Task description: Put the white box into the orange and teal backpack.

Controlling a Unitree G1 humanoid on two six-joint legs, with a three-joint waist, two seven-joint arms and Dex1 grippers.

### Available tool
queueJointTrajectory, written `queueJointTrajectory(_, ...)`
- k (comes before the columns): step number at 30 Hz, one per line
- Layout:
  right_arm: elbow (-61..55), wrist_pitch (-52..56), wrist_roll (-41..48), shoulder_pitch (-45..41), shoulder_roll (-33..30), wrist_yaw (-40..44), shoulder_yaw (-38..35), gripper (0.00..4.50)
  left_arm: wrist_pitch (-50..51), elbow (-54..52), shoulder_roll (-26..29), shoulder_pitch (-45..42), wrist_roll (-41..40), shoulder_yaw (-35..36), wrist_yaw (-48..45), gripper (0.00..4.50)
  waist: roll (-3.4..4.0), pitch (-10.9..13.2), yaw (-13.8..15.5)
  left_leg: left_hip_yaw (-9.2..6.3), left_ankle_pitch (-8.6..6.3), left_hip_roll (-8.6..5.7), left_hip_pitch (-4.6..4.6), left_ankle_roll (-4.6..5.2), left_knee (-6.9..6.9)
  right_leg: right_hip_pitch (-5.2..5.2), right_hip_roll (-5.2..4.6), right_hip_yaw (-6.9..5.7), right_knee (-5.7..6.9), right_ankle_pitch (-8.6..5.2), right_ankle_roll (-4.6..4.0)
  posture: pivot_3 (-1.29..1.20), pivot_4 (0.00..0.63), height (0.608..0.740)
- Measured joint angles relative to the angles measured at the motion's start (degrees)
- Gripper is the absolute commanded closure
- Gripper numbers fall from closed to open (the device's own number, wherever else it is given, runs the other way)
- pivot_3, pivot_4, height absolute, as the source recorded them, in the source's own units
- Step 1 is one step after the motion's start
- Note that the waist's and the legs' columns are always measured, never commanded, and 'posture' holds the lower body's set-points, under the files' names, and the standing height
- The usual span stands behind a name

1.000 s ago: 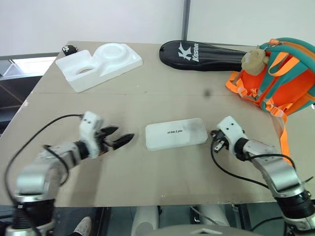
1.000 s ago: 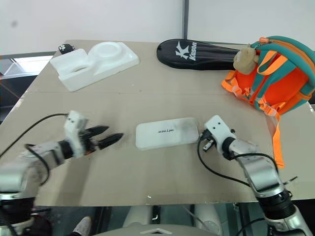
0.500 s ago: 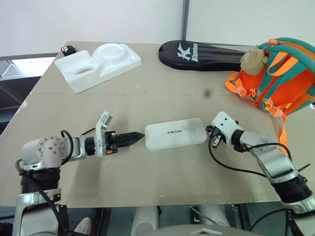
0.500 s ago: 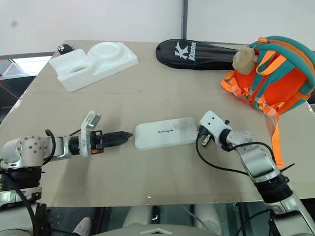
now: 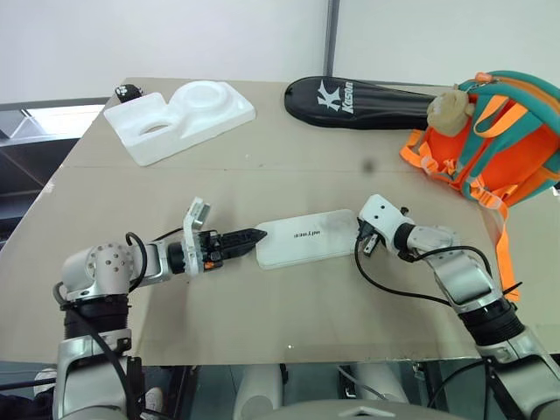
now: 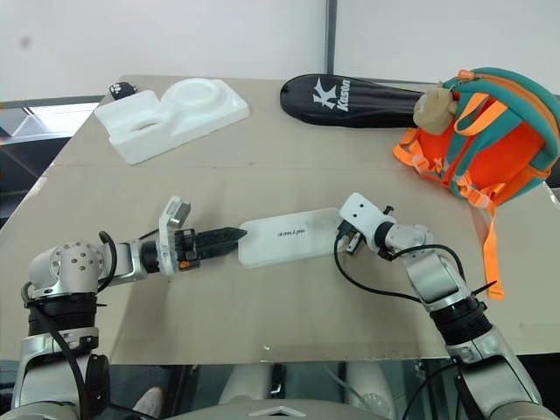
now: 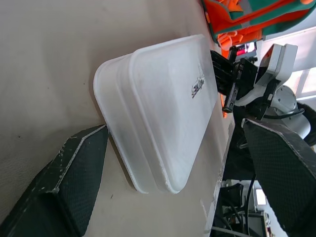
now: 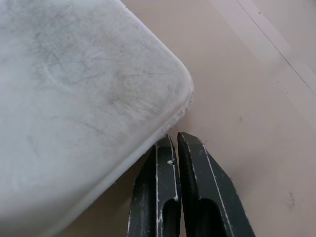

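I work at a beige table [image 5: 289,166]. Behind it I see a white wall [image 5: 175,39] with a grey post [image 5: 330,39]. At left a window [image 5: 48,118] brings daylight.

Both arms are built of silver-grey metal segments joined by black ribbed collars. A round joint housing with small dark screw holes is seen on the left arm. Each wrist is capped by a white block-shaped camera housing. Black cables are looped loosely beside each forearm. The left claw [image 5: 251,236] is fitted with black, pointed, textured fingers with scuffed edges and orange accents at the base. The right claw [image 8: 177,140] fingers are black with whitish wear marks.
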Motion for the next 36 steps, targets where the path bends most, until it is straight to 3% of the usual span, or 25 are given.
queueJointTrajectory(5, -1.5, 0.6, -1.5, 1.1, 0.9, -1.1, -0.1, 4.50, 2.1, -0.7, -0.4, 0.8, -0.2, 2.6, 0.7, 0.06, -0.02, 0.0, -0.1, 0.05, -0.01, 0.00, 0.00, -0.01, -0.08, 0.00, -0.01, 0.04, -0.02, 0.00, 0.00, 0.00, 0.150, 0.740)
queueJointTrajectory(13, -4.2, 2.6, -2.8, 1.1, -0.1, -0.3, 0.6, 4.50, 5.9, -11.6, 1.2, 3.6, -0.7, 3.2, 5.9, 0.06, -0.02, 0.0, -0.4, 0.19, -0.01, 0.01, 0.00, -0.01, -0.42, -0.19, 0.00, 0.20, -0.07, 0.00, 0.00, 0.00, 0.150, 0.740)
queueJointTrajectory(17, -6.3, 5.0, -2.7, 1.1, -0.5, 0.9, 0.6, 4.50, 8.7, -13.5, 4.3, 4.4, -4.5, 2.6, 8.4, 0.06, -0.02, 0.0, -0.4, 0.25, 0.00, 0.01, -0.02, -0.02, -0.59, -0.32, 0.01, 0.27, -0.07, 0.00, 0.01, 0.00, 0.150, 0.740)
queueJointTrajectory(24, -9.5, 8.6, -2.5, 1.1, -1.7, 2.7, 1.0, 4.50, 9.1, -12.9, 4.7, 3.5, -10.2, 2.0, 15.0, 0.06, -0.02, 0.0, -0.2, 0.28, 0.00, 0.00, -0.03, -0.02, -0.58, -0.33, -0.01, 0.28, -0.08, -0.03, -0.04, 0.00, 0.150, 0.740)
queueJointTrajectory(36, -7.0, 8.2, -0.9, 0.5, 5.0, 2.5, 4.0, 4.50, 9.5, -8.7, -2.4, 1.7, -17.2, 4.3, 25.3, 0.06, -0.08, 0.0, -0.1, 0.25, 0.01, -0.04, -0.03, -0.02, -0.46, -0.30, -0.02, 0.27, -0.08, -0.02, -0.03, 0.00, 0.150, 0.740)
